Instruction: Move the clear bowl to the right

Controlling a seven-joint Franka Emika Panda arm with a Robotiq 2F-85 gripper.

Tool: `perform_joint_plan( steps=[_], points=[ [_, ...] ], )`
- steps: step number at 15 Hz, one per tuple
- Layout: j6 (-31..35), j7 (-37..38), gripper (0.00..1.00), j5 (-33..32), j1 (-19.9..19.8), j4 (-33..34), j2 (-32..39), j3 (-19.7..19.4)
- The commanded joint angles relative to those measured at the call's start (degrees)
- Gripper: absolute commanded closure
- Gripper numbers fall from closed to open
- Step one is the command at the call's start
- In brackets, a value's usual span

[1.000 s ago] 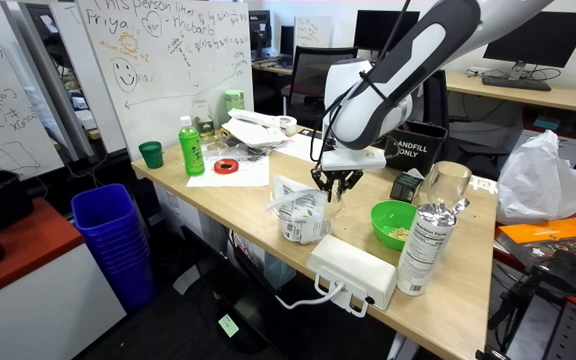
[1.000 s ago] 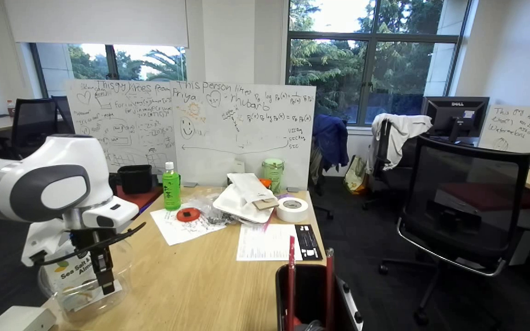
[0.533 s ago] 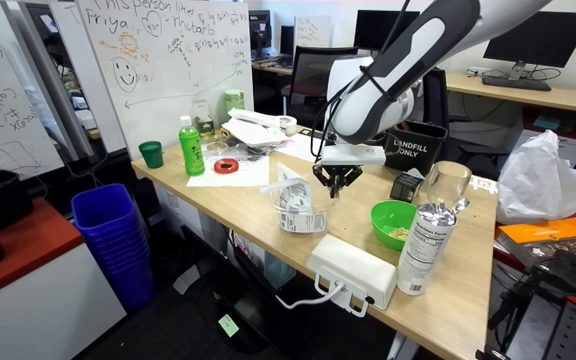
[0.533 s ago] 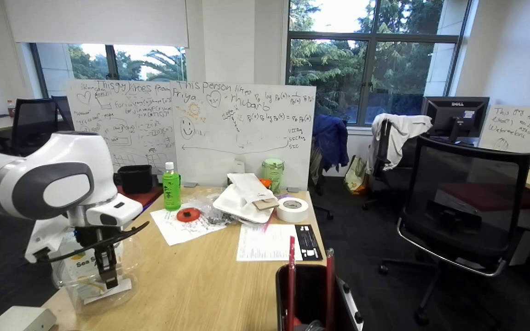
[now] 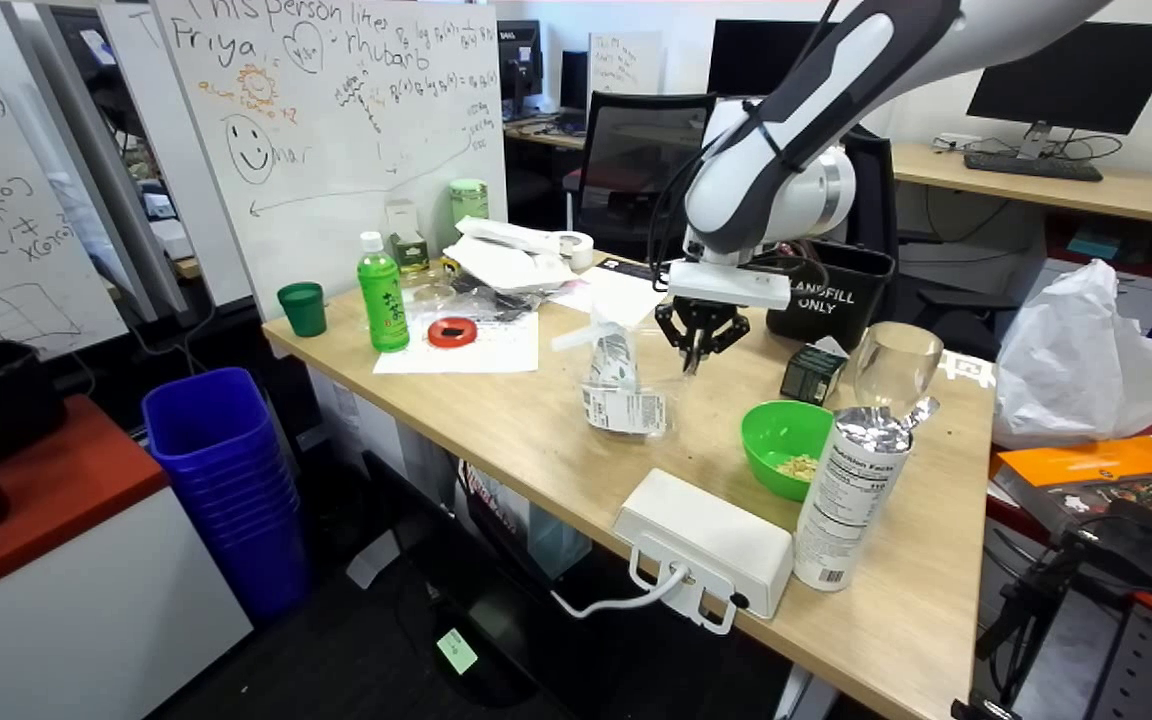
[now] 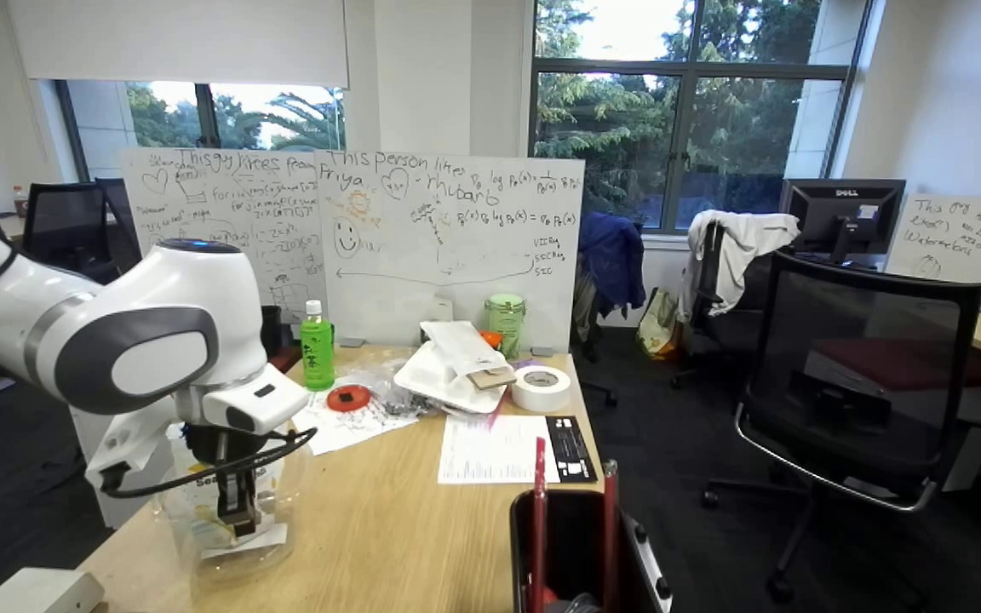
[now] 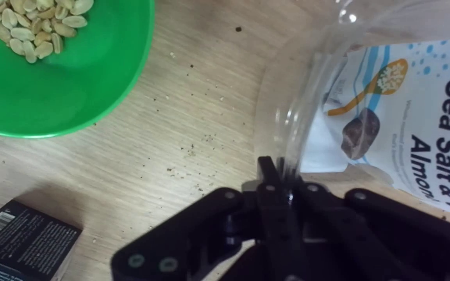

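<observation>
Gripper (image 7: pixel 280 168) pinches the rim of the clear bowl (image 7: pixel 292 115), printed bag (image 7: pixel 404 113) inside. Clear bowl is near the green bowl (image 7: pixel 72 97) but apart; cannot tell whether it touches the table (image 5: pixel 496 410).

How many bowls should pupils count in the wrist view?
2: a bright green round plastic bowl at upper left; a clear round plastic bowl at right. Both run past the picture's edge.
</observation>
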Motion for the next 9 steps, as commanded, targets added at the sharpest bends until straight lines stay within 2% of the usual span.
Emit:
perform_joint_plan(
  steps=[1,9],
  points=[
    [2.82,-0.18,0.98,4.01,-1.66,-3.50,-1.96,-0.21],
    [11.32,1.88,0.98,9.99,-3.38,-13.24,-5.95,-2.75]
  ],
)
